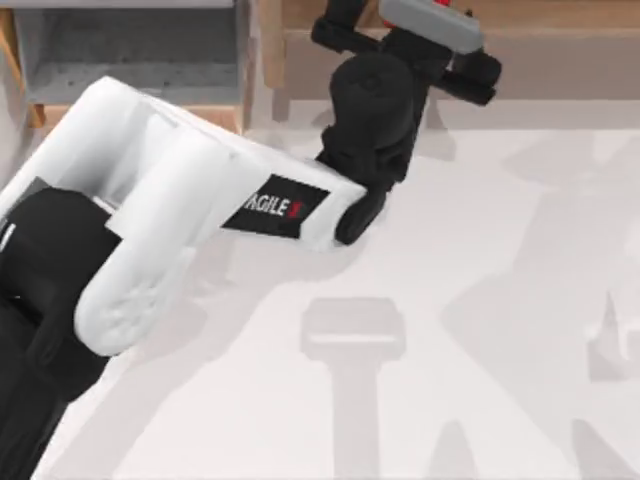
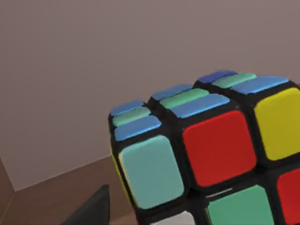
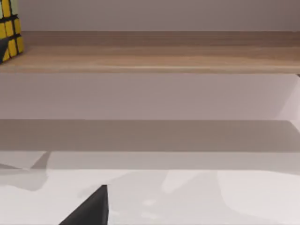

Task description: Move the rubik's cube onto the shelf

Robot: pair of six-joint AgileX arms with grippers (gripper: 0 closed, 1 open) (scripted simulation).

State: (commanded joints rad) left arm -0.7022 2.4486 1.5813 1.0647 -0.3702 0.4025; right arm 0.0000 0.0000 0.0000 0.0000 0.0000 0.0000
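My left tool point(image 1: 440, 20) is stretched out to the far side of the counter point(image 1: 480, 300), up over the shelf point(image 1: 560, 15). It's let go of the rubik's cube point(image 2: 201, 154) there: the left wrist view has the cube right up close, blue-green face up, red, yellow and green squares toward the camera. One finger shows at the lower left of that view, clear of the cube, and the top view has the fingers spread wide; they're open, off the cube, though it sits so near the camera.

In the right wrist view the cube's yellow side point(image 3: 9, 30) sits at the shelf board's level, resting on the wood.

Step in hand, imo: backing the open gripper away, w/ the placing done. Next move calls for backing straight out w/o nudging the cube.

Right arm is parked low, facing the shelf front.
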